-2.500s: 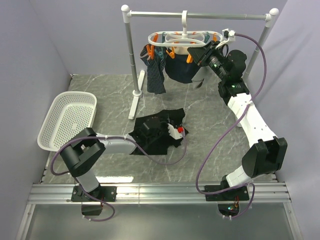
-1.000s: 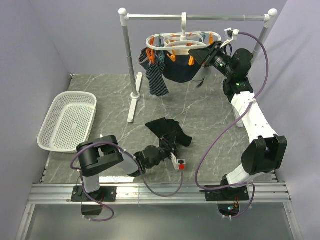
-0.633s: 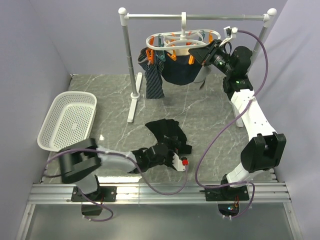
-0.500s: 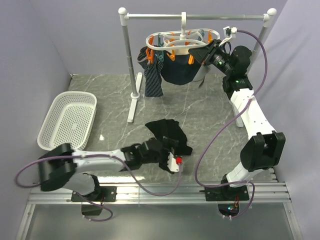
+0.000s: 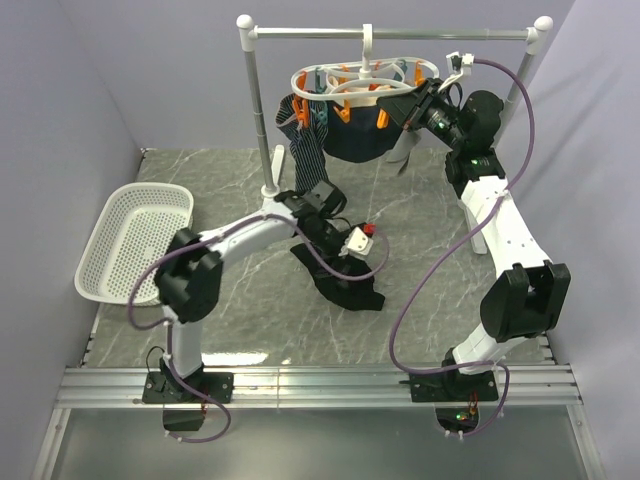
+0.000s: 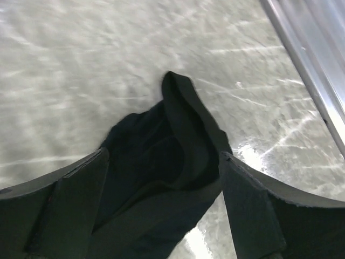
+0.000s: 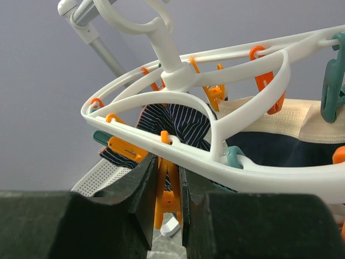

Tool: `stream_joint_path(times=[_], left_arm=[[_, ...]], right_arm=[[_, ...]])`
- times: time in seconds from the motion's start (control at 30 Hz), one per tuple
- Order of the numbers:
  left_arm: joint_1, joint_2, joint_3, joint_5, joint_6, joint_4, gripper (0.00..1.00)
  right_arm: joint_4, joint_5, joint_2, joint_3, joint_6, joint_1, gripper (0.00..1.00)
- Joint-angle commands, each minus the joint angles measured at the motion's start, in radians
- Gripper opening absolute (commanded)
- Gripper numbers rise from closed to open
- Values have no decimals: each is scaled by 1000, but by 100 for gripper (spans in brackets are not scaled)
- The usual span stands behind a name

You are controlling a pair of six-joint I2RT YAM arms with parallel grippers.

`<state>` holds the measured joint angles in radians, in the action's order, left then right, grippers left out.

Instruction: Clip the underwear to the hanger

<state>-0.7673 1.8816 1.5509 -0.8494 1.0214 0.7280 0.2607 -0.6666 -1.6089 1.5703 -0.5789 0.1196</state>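
A grey marbled table (image 5: 230, 290) stood between lilac walls. At centre frame the black underwear (image 5: 345, 282) lay crumpled on it, with the left tool (image 6: 161, 208) released and spread wide just above. At upper right, the right tool (image 7: 168, 216) was clenched on an orange peg (image 7: 167, 195) of the hanger (image 7: 275, 171), which hung from the rail (image 5: 420, 33).

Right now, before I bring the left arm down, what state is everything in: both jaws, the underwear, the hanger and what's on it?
Left jaws: wide open over the underwear, holding nothing.
Right jaws: shut on an orange peg.
Underwear: crumpled on the table, unclipped.
Hanger: hooked on the rail.
Striped garment: hanging from the hanger.
Navy garment: hanging from the hanger.
Basket: upright on the table.
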Motion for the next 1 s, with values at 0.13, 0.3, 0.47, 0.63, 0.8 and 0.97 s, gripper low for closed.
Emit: stream_joint_path(times=[0.13, 0.3, 0.47, 0.63, 0.8, 0.97], left_arm=[[-38, 97, 71, -80, 103, 231, 82], [-79, 85, 2, 16, 68, 177, 75], [-95, 76, -60, 88, -10, 71, 67], [-96, 65, -92, 119, -26, 34, 61], [-95, 2, -161, 157, -86, -87, 70], [-89, -54, -204, 170, -90, -113, 85]], right_arm=[[-14, -50, 3, 39, 19, -9, 0], [-12, -56, 4, 33, 17, -15, 0], [-9, -56, 4, 33, 14, -15, 0], [-14, -59, 3, 40, 14, -17, 0], [-12, -62, 3, 40, 8, -17, 0], [-17, -67, 6, 37, 13, -17, 0]])
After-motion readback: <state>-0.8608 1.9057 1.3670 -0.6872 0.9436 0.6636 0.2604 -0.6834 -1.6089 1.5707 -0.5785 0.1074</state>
